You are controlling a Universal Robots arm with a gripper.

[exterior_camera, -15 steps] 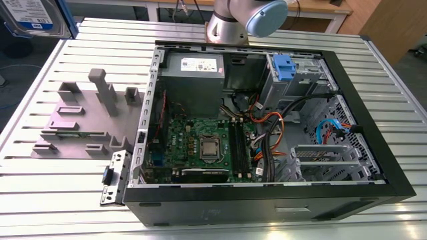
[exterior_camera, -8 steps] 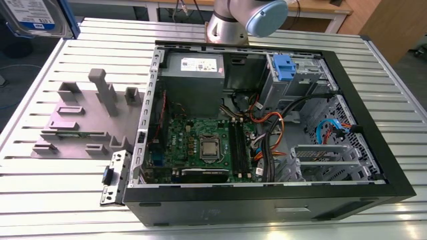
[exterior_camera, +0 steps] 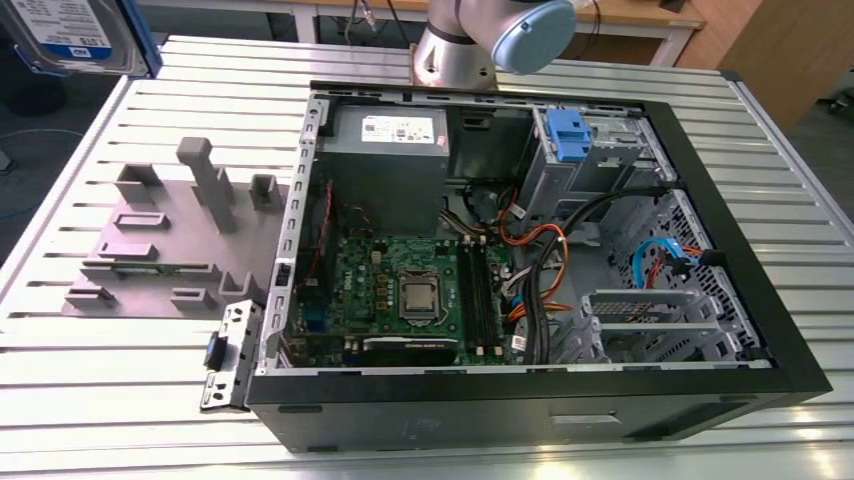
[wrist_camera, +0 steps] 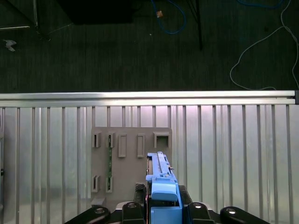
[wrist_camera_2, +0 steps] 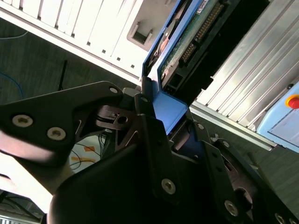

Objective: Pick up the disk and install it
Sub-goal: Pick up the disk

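The disk [exterior_camera: 74, 35], silver-grey with a white-and-blue label and blue carrier rails, hangs in the air at the upper left corner of the exterior view, above the table's far left edge. In the second wrist view my gripper [wrist_camera_2: 172, 116] is shut on the blue rail at one end of the disk [wrist_camera_2: 196, 32]. In the first wrist view the disk [wrist_camera: 161, 184] stands edge-on between the black fingers [wrist_camera: 133, 211], well above the grey holder plate [wrist_camera: 131, 158].
The open computer case [exterior_camera: 747, 330] lies on the slatted table, with a blue drive-cage bracket [exterior_camera: 567, 135] at its far right and the grey power supply [exterior_camera: 387, 130] beside it. The grey holder plate [exterior_camera: 174, 230] with upright posts sits to the case's left. The arm's base [exterior_camera: 467, 45] stands behind the case.
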